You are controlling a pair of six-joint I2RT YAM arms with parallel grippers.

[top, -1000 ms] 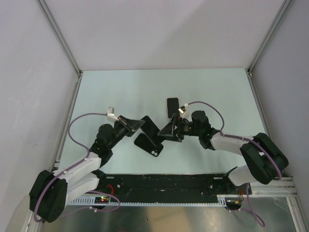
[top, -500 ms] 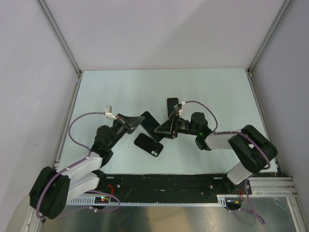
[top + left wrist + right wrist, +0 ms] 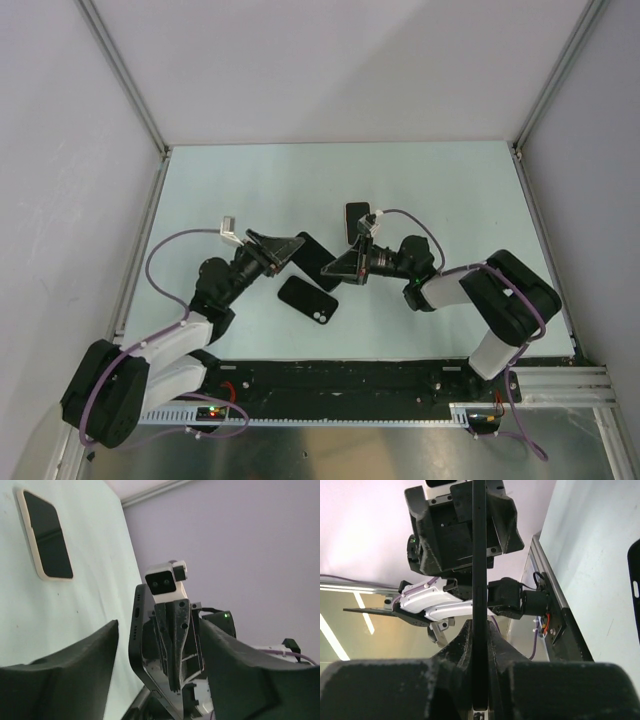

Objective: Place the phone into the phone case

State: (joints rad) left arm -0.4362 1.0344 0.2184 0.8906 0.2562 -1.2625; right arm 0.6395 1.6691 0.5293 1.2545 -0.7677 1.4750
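Note:
The phone [image 3: 318, 258], thin and black, is held roughly flat above the table between the two arms. My right gripper [image 3: 337, 268] is shut on it; in the right wrist view the phone [image 3: 479, 580] runs straight up between the pressed fingers [image 3: 465, 640]. My left gripper [image 3: 290, 247] is open, and in the left wrist view its jaws stand apart on either side of the phone's [image 3: 142, 650] port end. The black phone case [image 3: 308, 301] lies flat on the table just below the phone, with its camera cut-out showing. It also shows at the right wrist view's edge as the case [image 3: 635, 590].
A second handset with a cream rim [image 3: 357, 220] lies screen up behind the right gripper, seen too in the left wrist view [image 3: 46, 535]. Metal frame rails [image 3: 140, 240] border the pale green table, and a black rail [image 3: 340, 375] runs along its near edge.
The left gripper has opened and let go of the phone. The right gripper has moved in and closed on the phone's other end.

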